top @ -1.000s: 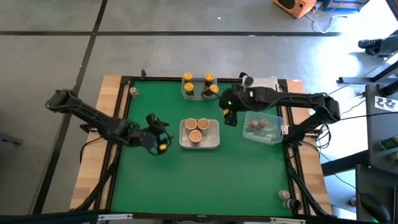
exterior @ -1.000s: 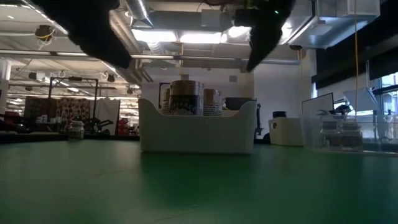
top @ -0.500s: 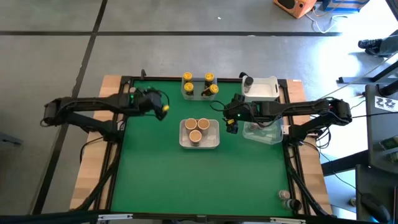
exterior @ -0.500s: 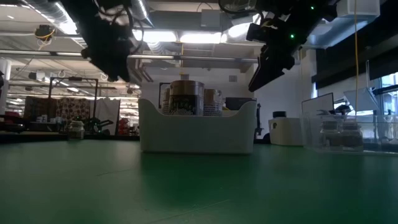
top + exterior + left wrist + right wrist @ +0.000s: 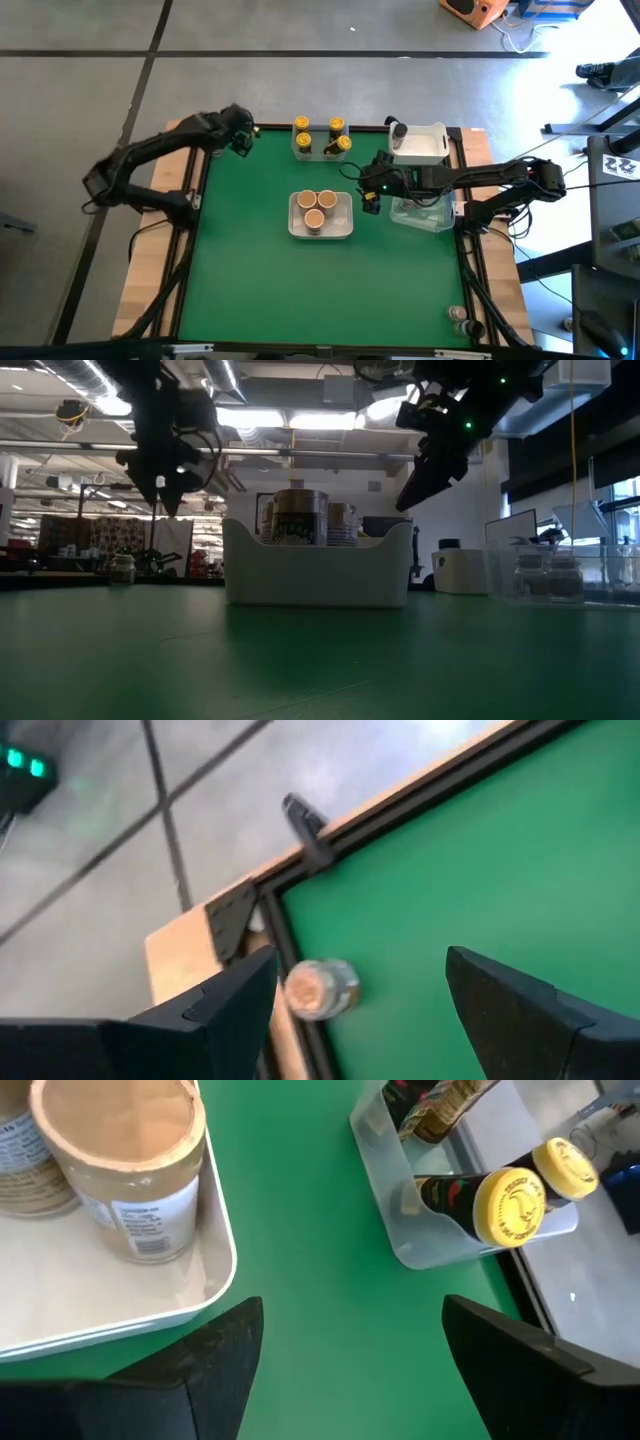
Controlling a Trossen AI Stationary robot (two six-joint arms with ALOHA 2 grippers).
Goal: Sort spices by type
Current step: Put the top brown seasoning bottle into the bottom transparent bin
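Overhead, left gripper (image 5: 241, 141) spread and empty at the far left table corner above a lone brown-capped jar (image 5: 319, 988), right gripper (image 5: 371, 190) spread and empty between the white tub (image 5: 345, 228) of tan-capped jars (image 5: 315, 208) and a clear tub (image 5: 437, 222), yellow-capped jars (image 5: 322, 137) in another clear tub at the far edge.

From overhead I see the green tabletop (image 5: 320, 280) evenly lit, with a pale glare patch on the floor at the upper right. My level camera looks into bright ceiling lights (image 5: 300, 420), so both arms read as dark silhouettes. My left wrist picture is soft with blur; the right wrist picture is sharp.
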